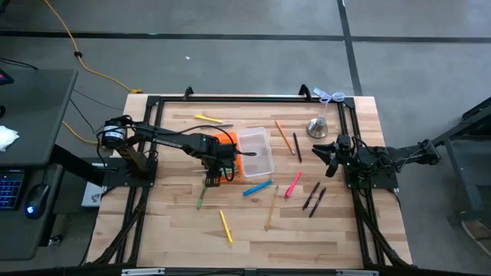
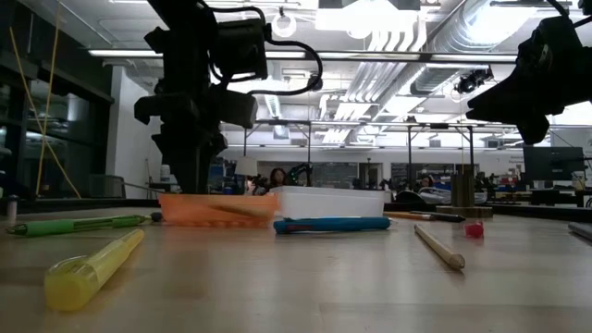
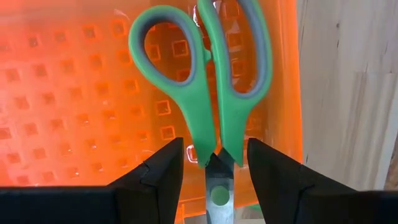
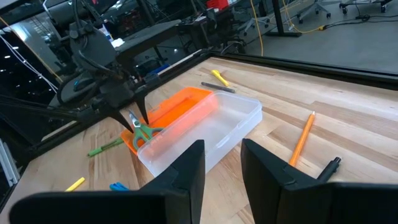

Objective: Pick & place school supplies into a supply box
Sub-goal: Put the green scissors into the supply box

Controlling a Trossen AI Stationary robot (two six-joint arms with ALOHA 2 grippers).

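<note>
My left gripper [image 3: 214, 146] stands over the near end of the supply box's orange half [image 3: 74, 93], part open around the green-handled scissors [image 3: 186, 93]. Their handle loops [image 4: 144, 132] reach down into the orange half. The clear half [image 1: 255, 150] lies beside it to the right. Pens, pencils and markers lie flat on the table: a yellow marker [image 1: 207, 118], a green pen [image 1: 202, 198], a blue marker [image 1: 257, 188], a pink one [image 1: 293, 185], a wooden pencil [image 1: 271, 207] and black pens [image 1: 313, 198]. My right gripper [image 4: 222, 146] waits at the table's right side, its fingers a narrow gap apart. My left gripper has the scissors between its two parted fingers at the neck [image 3: 214, 155], where the handles meet the pivot. The fingers [image 3: 168, 168] come from above, slanting down, and lie along the scissors. The handles lie below the fingertips inside the orange half, and the blades point back toward the wrist.
A silver bell-shaped object [image 1: 317, 127] stands at the far right, near an orange pencil [image 1: 283, 136] and a black pen [image 1: 296, 146]. Another yellow marker [image 1: 225, 227] lies toward the near edge. A black frame [image 1: 230, 98] borders the table.
</note>
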